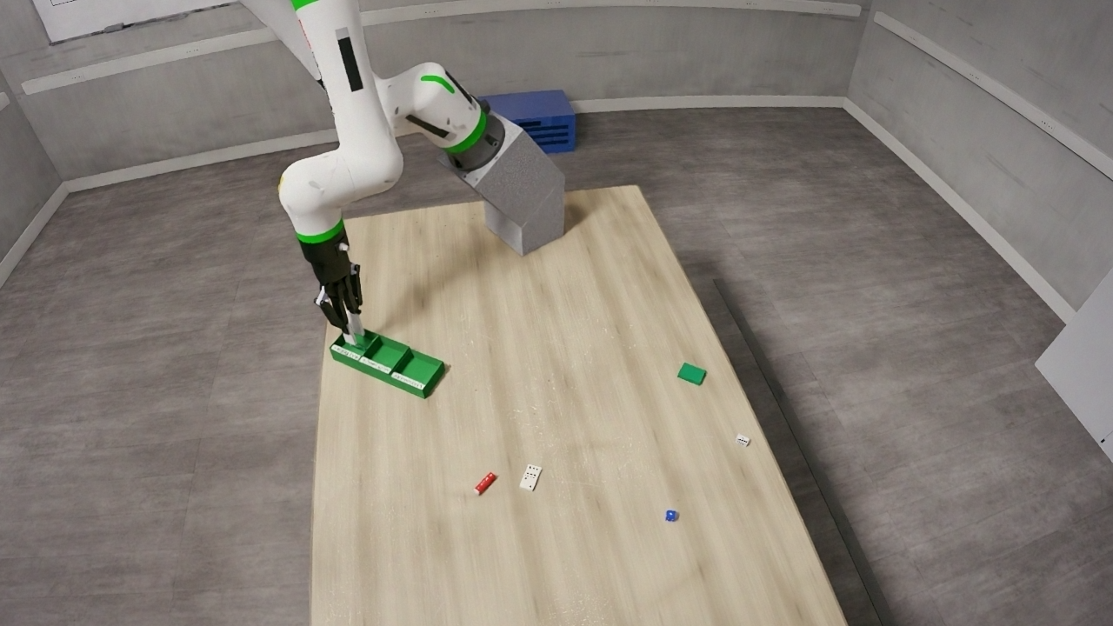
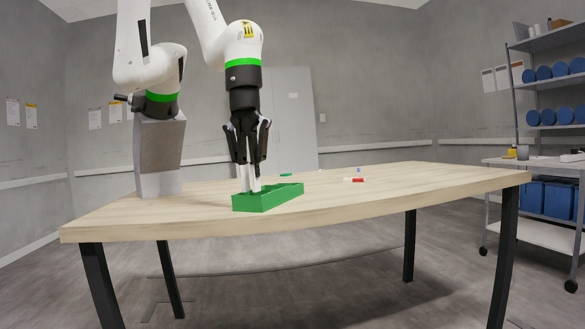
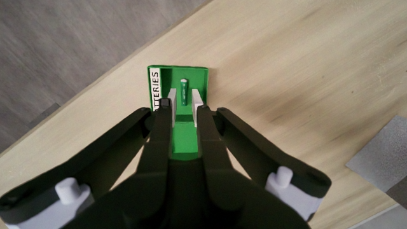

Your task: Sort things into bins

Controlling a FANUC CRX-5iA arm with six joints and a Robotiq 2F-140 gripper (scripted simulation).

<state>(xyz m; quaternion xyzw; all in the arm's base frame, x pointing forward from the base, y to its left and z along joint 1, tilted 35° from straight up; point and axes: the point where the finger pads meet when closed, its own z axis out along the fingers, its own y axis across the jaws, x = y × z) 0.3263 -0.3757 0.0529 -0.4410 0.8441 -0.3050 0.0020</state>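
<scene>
A green row of three bins stands at the table's left edge; it also shows in the exterior view. My gripper points straight down into the end bin, whose label reads BATTERIES. A small green battery lies on that bin's floor between my fingertips, with a gap on each side. The fingers are slightly open and hold nothing. On the table lie a red battery, a white domino, a blue die, a white die and a flat green block.
The robot's grey pedestal stands at the table's far end. The bin row sits close to the table's left edge. The loose things are spread over the near and right parts of the table, well away from the bins.
</scene>
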